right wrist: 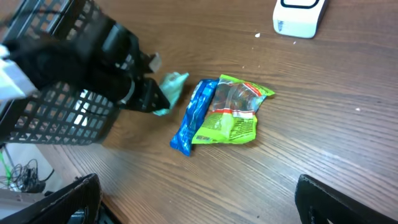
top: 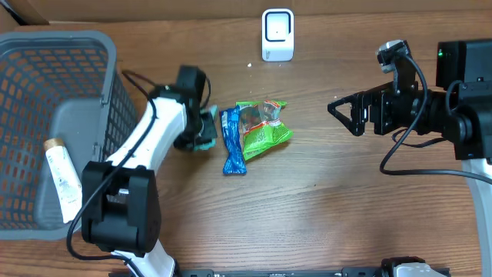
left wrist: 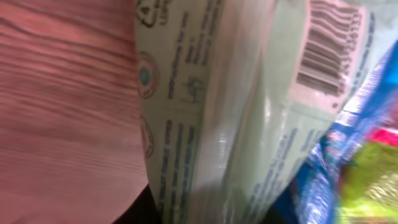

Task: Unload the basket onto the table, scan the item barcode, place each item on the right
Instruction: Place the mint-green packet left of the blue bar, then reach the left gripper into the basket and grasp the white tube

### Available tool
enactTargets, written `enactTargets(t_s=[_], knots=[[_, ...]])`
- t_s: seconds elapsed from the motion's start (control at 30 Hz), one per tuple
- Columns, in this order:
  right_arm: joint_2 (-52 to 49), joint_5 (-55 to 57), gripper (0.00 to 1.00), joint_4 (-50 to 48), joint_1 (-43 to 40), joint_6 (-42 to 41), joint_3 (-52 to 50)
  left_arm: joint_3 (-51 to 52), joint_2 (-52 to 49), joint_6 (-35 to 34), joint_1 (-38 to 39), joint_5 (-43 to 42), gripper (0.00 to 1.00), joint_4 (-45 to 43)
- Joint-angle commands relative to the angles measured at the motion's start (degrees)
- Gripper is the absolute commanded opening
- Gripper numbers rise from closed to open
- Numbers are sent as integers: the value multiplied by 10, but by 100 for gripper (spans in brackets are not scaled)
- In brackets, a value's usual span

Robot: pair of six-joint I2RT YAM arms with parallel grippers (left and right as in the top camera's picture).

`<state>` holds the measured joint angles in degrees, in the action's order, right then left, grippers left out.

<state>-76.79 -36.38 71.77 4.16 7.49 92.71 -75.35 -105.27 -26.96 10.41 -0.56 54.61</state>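
At the centre left of the overhead frame, a pale green packet (left wrist: 249,124) is held in the left hand (top: 206,132), whose jaws are narrowed on it just above the surface (top: 323,200). Its barcode (left wrist: 326,53) is seen at the upper right of the left wrist view. A blue packet (top: 233,142) and a green packet (top: 265,129) lie just beside it. The white scanner (top: 277,35) is stood at the top centre. The right hand (top: 344,109) is spread wide, holding nothing, at the right.
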Motion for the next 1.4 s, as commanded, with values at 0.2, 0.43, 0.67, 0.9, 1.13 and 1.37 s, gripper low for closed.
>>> enactTargets(t_s=[0.2,0.43,0.67,0.9,1.13,1.37], knots=[[2,3,100,-8,-1,0,14,60,8,11,-3,-11,66,-62],[2,3,100,-8,-1,0,14,-150,20,40,-16,-22,64,89],[2,3,100,-7,-1,0,14,-426,52,79,-35,25,66,246],[2,3,100,-8,-1,0,14,-550,99,79,-122,119,67,387],[2,3,100,-10,-1,0,14,-513,125,118,-349,95,66,422],[2,3,100,-10,-1,0,14,-355,116,149,-487,95,64,358]])
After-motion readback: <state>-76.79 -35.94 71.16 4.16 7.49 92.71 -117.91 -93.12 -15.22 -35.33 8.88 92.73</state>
